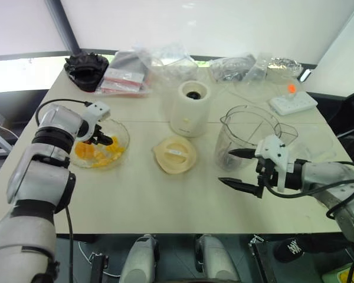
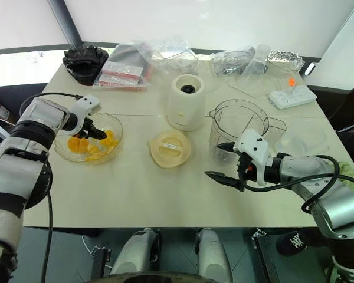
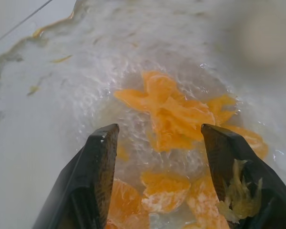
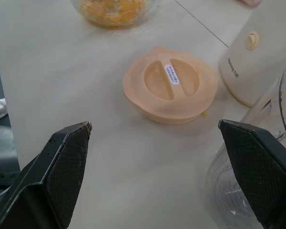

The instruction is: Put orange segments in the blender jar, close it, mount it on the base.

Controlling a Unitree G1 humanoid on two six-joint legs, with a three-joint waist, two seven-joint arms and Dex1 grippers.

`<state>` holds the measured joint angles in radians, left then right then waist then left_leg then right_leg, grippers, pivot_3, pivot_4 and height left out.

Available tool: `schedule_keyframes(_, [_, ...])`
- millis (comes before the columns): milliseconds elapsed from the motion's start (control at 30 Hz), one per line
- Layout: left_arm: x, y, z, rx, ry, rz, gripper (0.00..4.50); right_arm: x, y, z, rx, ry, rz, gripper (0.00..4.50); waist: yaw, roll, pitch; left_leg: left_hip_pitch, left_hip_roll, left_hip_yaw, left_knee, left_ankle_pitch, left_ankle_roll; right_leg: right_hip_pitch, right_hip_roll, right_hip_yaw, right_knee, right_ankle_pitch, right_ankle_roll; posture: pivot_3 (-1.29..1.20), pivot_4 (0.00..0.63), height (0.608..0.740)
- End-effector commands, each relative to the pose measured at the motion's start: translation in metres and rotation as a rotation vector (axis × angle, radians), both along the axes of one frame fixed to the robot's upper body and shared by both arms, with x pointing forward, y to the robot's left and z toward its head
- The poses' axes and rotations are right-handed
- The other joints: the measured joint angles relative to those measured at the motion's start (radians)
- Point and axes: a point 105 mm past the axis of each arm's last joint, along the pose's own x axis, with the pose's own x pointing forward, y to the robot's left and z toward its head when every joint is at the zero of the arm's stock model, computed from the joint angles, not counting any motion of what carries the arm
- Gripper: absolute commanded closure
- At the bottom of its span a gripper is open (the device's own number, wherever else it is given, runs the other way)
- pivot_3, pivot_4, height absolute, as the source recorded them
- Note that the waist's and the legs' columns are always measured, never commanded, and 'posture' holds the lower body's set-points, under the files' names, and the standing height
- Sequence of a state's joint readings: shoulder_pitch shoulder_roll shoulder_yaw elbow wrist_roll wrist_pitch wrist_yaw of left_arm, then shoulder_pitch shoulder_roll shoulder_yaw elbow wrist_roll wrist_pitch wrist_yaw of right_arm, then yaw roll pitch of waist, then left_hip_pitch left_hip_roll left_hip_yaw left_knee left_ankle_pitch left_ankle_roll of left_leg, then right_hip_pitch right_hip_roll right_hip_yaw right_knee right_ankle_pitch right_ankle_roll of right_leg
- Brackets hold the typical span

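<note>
Orange segments [image 3: 174, 119] lie heaped in the crinkled clear dish [image 2: 64, 154], the left gripper [image 3: 157, 157] parted over them, holding nothing. The right gripper [image 2: 223, 160] gapes empty beside the empty blender jar [image 2: 236, 134]; lid [image 2: 170, 148] and base [image 2: 186, 101] stand beyond

L gripper [image 3: 157, 157] angled down, open, R gripper [image 1: 237, 167] wide open
</note>
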<state>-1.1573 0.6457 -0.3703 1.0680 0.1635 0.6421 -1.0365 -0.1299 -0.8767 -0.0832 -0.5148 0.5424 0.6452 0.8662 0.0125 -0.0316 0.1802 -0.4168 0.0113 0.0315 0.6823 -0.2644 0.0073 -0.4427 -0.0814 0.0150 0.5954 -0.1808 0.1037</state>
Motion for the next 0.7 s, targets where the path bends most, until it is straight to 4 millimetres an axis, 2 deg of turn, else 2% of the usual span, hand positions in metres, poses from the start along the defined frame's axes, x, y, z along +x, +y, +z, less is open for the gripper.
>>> schedule_keyframes(33, [0.000, -0.004, 0.013, -0.009, -0.004, -0.053, 1.60, -0.001, 0.004, 0.006, 0.003, -0.035, 0.016, 0.00, 0.000, 0.000, 0.000, 0.000, 0.000, 0.000, 0.000, 0.000, 0.000, 0.000, 0.000, 0.000, 0.000, 0.000, 0.000, 0.00, 0.150, 0.740])
schedule_keyframes(267, [-0.017, -0.021, 0.016, -0.097, 0.092, -0.185, 1.60, -0.002, 0.004, 0.005, -0.004, -0.034, 0.020, 0.00, -0.001, 0.000, 0.000, -0.001, 0.000, -0.001, 0.000, 0.000, 0.000, -0.001, 0.000, 0.000, 0.000, 0.000, 0.000, 0.00, 0.150, 0.740])
schedule_keyframes(500, [-0.024, -0.022, 0.010, -0.105, 0.136, -0.188, 1.60, -0.002, 0.004, 0.005, -0.009, -0.037, 0.022, 0.00, -0.001, 0.000, 0.000, -0.001, 0.000, -0.001, 0.000, 0.000, 0.000, -0.001, 0.000, 0.000, 0.001, 0.000, 0.000, 0.00, 0.150, 0.740])
schedule_keyframes(600, [-0.030, -0.020, -0.003, -0.076, 0.163, -0.214, 1.60, -0.002, 0.005, 0.005, -0.010, -0.040, 0.021, 0.00, -0.001, 0.000, 0.000, -0.001, 0.000, -0.001, 0.000, 0.000, 0.000, -0.001, 0.000, -0.001, 0.001, 0.000, 0.000, 0.00, 0.150, 0.740])
schedule_keyframes(700, [-0.035, -0.014, -0.005, -0.023, 0.153, -0.265, 1.60, -0.002, 0.005, 0.004, -0.012, -0.040, 0.021, 0.00, -0.003, 0.000, 0.000, -0.001, 0.001, -0.001, 0.000, 0.000, 0.000, -0.001, 0.000, 0.000, 0.001, 0.000, 0.000, 0.00, 0.150, 0.740])
